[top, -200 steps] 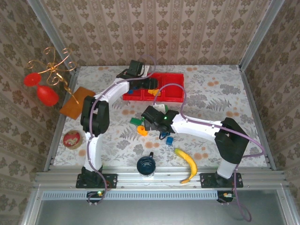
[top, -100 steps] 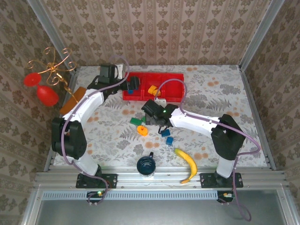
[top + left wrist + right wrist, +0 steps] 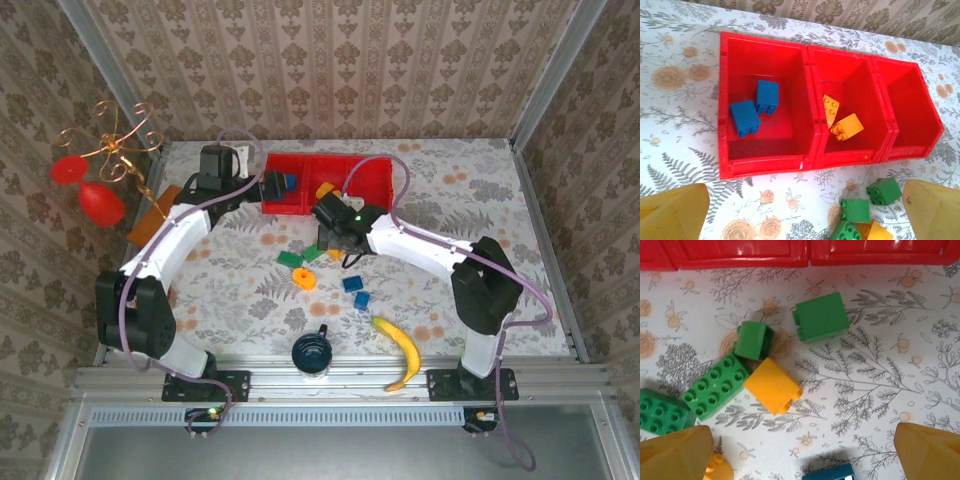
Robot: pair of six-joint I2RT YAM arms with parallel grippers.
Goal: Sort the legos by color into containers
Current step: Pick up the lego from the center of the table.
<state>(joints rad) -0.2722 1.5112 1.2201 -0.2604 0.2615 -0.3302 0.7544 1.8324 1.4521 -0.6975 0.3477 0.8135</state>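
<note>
Tray (image 3: 765, 167) at far side of table (image 3: 460, 210), three bins in a row. We see two blue bricks (image 3: 767, 96) in the left bin (image 3: 780, 65) and two orange-yellow bricks (image 3: 846, 126) in the middle bin (image 3: 852, 80). One colour per bin, that's why they lie there. Right bin (image 3: 910, 110) is bare; we judge it's meant for green. Sort partly done.

Loose bricks lie on the table just near of the tray. Green bricks (image 3: 821, 317) sit in a clump, with a yellow brick (image 3: 772, 385) pressed against a long green brick (image 3: 717, 385). Nearer than that, two loose blue bricks (image 3: 350, 283) and an orange piece (image 3: 305, 278) lie apart from the clump. Banana (image 3: 400, 350) and cup (image 3: 312, 352) at near edge, well apart, not part of the sort as we read it.

Left gripper (image 3: 802, 200): fingers (image 3: 672, 212) spread wide, nothing between them. Left arm is stretched from its near-left base out to the far side. Its wrist is by the near-left corner of the tray, camera looking down into the bins. With empty fingers it has no job over the tray, so we judge its next move is toward a loose brick.

Right gripper (image 3: 800, 450): fingers (image 3: 930, 450) also wide, empty. Right arm reaches from its near-right base across toward the middle, elbow bent, wrist pointing down over the green-and-yellow clump. We judge it's set up to pick from there; which brick, we can't tell. Bricks touch, so a grab could nudge a neighbour.
</note>
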